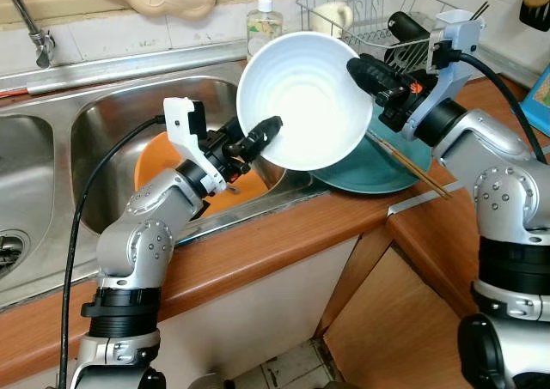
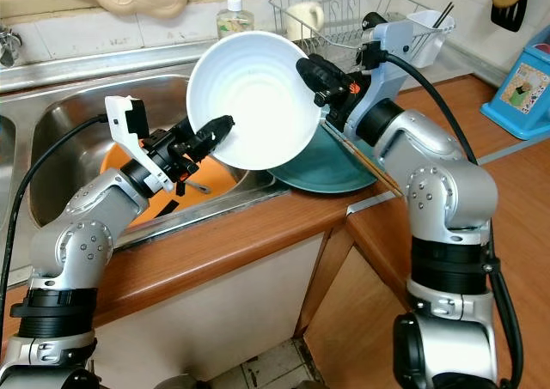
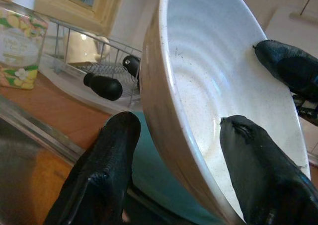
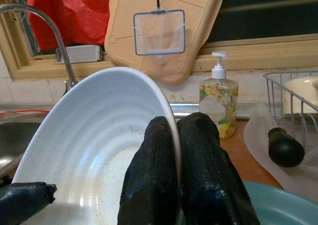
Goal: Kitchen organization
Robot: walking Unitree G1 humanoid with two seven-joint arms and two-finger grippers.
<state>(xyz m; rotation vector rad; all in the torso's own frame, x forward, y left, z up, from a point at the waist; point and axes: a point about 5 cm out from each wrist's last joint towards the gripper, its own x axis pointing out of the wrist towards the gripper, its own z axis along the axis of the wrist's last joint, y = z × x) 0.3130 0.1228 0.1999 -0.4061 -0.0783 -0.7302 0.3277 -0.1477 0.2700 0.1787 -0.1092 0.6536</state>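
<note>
A large white bowl (image 1: 301, 97) hangs tilted above the counter edge between the sink and the dish rack. My right gripper (image 1: 365, 73) is shut on its upper right rim, and the pinch on the rim (image 4: 171, 118) is plain in the right wrist view. My left gripper (image 1: 262, 136) is at the lower left rim. In the left wrist view its jaws stand open astride the bowl's wall (image 3: 208, 86), one finger (image 3: 112, 155) outside and the other inside. An orange bowl (image 1: 155, 161) lies in the sink below the left arm.
A teal plate (image 1: 387, 170) with chopsticks (image 1: 421, 174) across it lies on the counter under the bowl. Behind stand a wire dish rack (image 1: 369, 11), a soap bottle (image 1: 264, 20) and the faucet (image 1: 30, 24). A blue box (image 2: 524, 84) sits at far right.
</note>
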